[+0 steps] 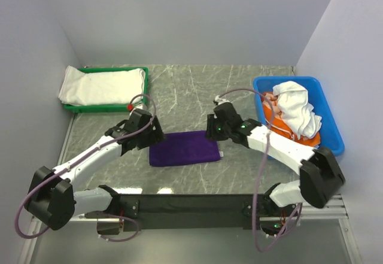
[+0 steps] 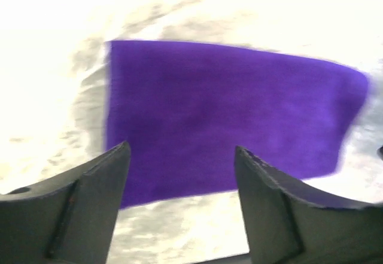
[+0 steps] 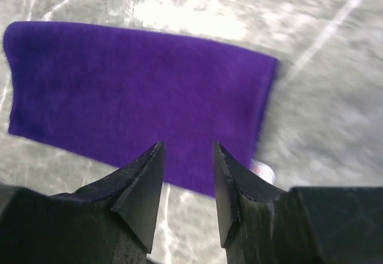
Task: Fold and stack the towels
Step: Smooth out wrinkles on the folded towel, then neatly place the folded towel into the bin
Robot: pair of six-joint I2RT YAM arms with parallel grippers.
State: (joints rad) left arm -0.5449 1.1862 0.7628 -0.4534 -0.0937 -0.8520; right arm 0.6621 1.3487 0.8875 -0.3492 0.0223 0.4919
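Purple towel (image 1: 184, 148): lies flat at mid tabletop (image 1: 197, 90), btwn the two arms. Judged light, soft, limp, non-fragile; best pinched at an edge or corner. Left gripper (image 2: 182, 156): jaws wide apart, empty, at towel's left end. Right gripper (image 3: 188, 150): jaws narrowly parted, empty, at right end.

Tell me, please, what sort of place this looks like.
Probably a robotics lab cell: plain walls enclose a marble-patterned table, with a green tray holding a folded white towel and a blue bin of crumpled towels.
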